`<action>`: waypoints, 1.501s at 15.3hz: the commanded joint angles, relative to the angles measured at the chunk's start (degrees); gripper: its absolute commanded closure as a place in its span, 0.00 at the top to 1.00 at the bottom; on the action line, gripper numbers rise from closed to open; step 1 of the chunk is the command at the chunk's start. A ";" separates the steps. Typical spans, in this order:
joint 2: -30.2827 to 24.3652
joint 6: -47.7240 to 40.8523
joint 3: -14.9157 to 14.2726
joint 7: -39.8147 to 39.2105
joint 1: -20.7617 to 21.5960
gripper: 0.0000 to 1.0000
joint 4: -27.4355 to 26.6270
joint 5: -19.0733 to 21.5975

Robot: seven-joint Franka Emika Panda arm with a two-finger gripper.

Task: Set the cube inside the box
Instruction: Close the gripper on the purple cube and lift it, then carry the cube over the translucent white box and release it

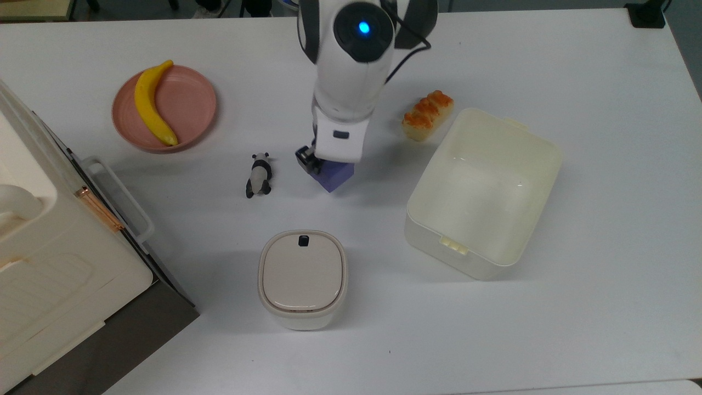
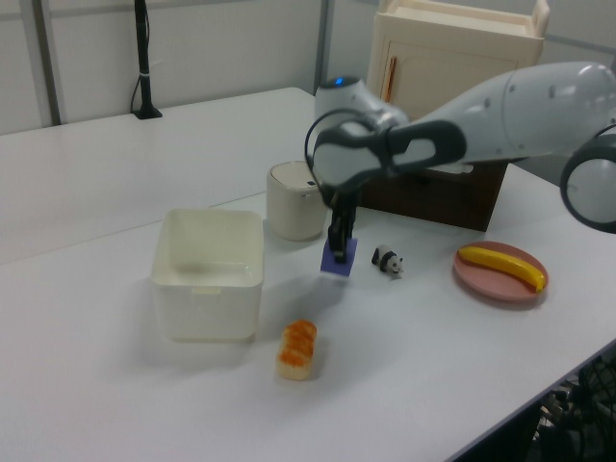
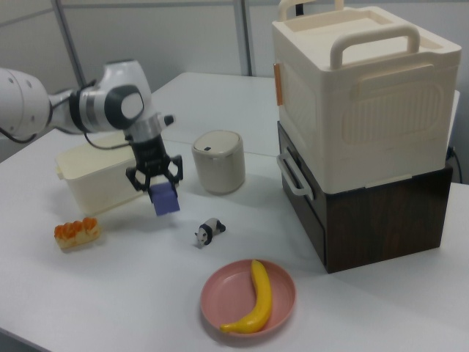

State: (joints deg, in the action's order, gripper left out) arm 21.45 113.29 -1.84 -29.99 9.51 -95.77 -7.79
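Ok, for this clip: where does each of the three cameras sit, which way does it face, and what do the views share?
Top view: overhead, looking straight down on the table; the arm's wrist and gripper show from above.
Left view: low at one table side, facing the stacked crates; the arm enters from the left view's right, bread roll nearest.
Right view: the opposite side, banana plate nearest, arm entering from the right view's left.
All three share the cube lifted in the gripper, the box and the panda.
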 commanded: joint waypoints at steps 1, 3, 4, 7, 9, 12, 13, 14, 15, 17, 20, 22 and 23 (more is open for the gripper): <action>-5.01 -4.20 -0.36 -0.59 -0.37 0.59 1.80 3.73; -6.77 -8.67 -0.45 -0.51 -0.37 0.59 5.13 6.54; -7.04 -10.52 -0.27 0.02 -0.19 0.59 7.50 8.73; -6.95 -11.86 0.25 5.79 2.08 0.59 11.92 12.97; -6.34 -10.90 0.17 9.93 6.20 0.59 12.71 12.54; -4.59 -7.13 0.17 14.77 9.90 0.59 13.41 12.45; -3.97 -6.16 0.17 16.44 10.61 0.60 13.41 12.36; -3.18 -5.28 0.17 17.59 10.79 0.60 13.41 12.36; -1.34 -3.97 0.17 18.47 10.97 0.61 13.59 12.36; 0.34 -0.28 0.08 21.71 12.54 0.71 13.59 10.87; 2.27 1.41 0.08 25.59 13.08 1.00 13.59 9.02; 3.33 3.25 0.08 26.56 13.43 1.00 13.59 8.14; 3.25 3.34 0.17 27.61 13.43 1.00 13.59 7.97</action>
State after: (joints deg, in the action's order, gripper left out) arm 23.87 115.34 -1.10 -5.78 21.81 -83.32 1.68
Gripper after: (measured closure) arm 0.013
